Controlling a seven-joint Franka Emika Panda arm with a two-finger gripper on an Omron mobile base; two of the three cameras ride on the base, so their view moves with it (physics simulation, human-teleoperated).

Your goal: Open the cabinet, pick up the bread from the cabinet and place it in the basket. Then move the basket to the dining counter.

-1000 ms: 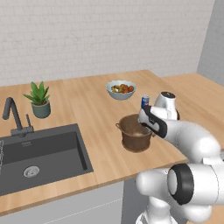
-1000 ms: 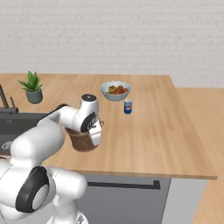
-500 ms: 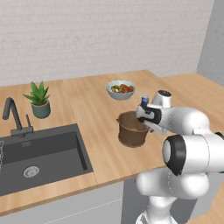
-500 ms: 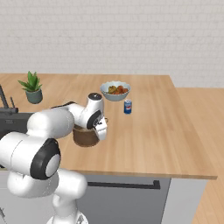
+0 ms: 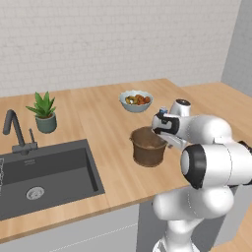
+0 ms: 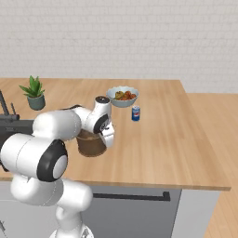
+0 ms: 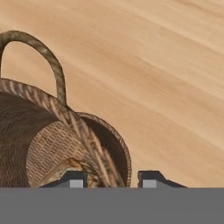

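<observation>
So the basket [image 5: 148, 146] sits on the wood desk [image 5: 98, 123], between the sink [image 5: 44, 172] and the soda can [image 6: 135, 113], with the fruit bowl [image 5: 136, 100] just behind it. The hand [image 7: 109, 179] is right at the rim, one fingertip [image 7: 73, 178] inside the weave and the other outside, slightly spread with the wall between them; can't tell if they're actually touching it. Looks like the bread [image 7: 65, 168] is tucked inside. If this is the let-go, I'd part the fingers fully, then lift straight up so nothing snags the handle or tips it.
</observation>
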